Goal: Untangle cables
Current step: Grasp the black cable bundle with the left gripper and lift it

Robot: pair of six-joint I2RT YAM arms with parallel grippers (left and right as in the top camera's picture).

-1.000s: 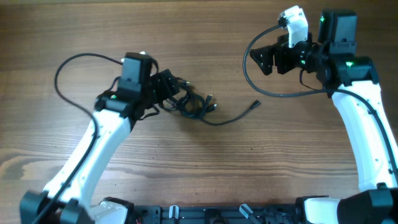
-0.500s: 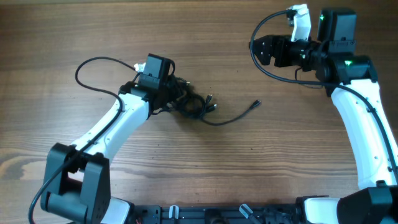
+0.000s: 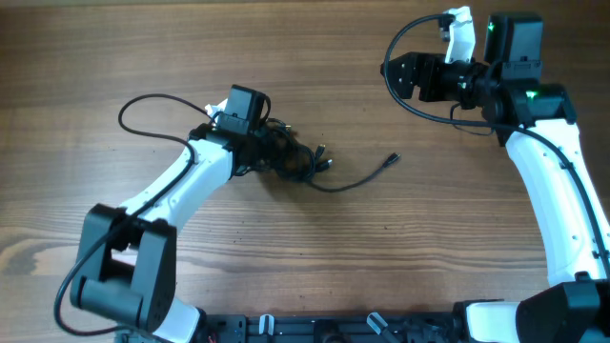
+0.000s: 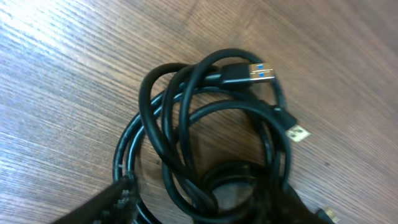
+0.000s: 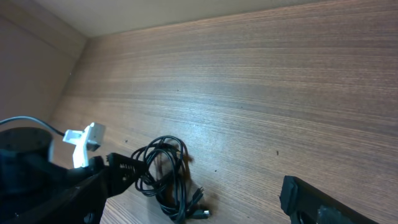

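Reaching into the knotted thin black cables on the wooden bench, the left end effector seemingly seeks a strand; its grip is unclear; the right end effector waits released.

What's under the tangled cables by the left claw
Bare wooden table shows under and through the loops of the cables. The left claw covers the bundle's near edge, so what lies beneath there is hidden.

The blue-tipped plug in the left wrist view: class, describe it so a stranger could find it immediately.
Start at the coiled bundle of black cables lying on the wooden table. Follow the loops to the upper right, where the plug sticks out. It alone shows a metal shell with blue inside; the smaller connector below it is gold-coloured.
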